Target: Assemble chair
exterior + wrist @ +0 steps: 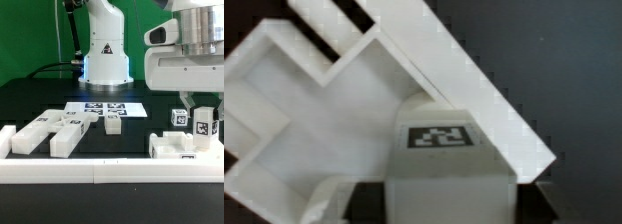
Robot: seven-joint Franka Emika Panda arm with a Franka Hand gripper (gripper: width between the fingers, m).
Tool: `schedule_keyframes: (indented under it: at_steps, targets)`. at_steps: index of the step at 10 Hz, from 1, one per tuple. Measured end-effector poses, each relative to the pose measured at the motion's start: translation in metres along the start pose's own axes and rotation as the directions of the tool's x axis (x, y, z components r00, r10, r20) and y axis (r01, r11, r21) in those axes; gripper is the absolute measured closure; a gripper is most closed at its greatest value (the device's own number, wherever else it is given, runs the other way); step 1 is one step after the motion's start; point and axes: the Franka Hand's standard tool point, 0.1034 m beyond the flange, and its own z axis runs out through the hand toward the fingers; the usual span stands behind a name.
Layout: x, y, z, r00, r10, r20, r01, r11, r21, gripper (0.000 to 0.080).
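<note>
White tagged chair bar [446, 150] sits clamped upright between the jaws.

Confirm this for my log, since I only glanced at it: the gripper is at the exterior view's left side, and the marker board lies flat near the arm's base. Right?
Not quite. The exterior view shows the gripper at its right side, not its left, shut on a tagged piece. The marker board does lie flat near the arm's base.

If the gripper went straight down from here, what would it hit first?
Most likely the tagged white chair piece standing right beneath the gripper. Depth is unclear, so it may already be touching.
</note>
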Motion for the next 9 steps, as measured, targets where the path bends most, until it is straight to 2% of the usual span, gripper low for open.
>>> schedule_keyframes:
  at_steps: [3, 4, 5, 6, 7, 8, 9]
  targets:
    - [-0.0004, -0.0003, 0.0001, 0.996, 0.092, -0.002, -0.092, 0.996, -0.001, 0.0508]
    - [-0.0005, -0.0002, 0.0002, 0.998, 0.063, -0.002, -0.063, 0.998, -0.001, 0.0426]
    - [-0.0011, -0.0006, 0.0001, 1.000, 0.029, -0.001, -0.029, 1.000, -0.001, 0.0426]
    - [-0.0041, -0.0022, -0.0012, 1.000, -0.005, 0.000, 0.005, 1.000, -0.005, 0.0287]
    - [-0.0065, -0.0049, -0.0031, 0.995, -0.100, -0.001, 0.100, 0.995, -0.003, 0.0193]
    - [-0.0075, -0.0059, -0.0035, 0.974, -0.227, -0.003, 0.227, 0.974, -0.004, 0.0193]
    - [-0.0075, -0.0060, -0.0032, 0.933, -0.359, -0.004, 0.359, 0.933, -0.003, 0.0159]
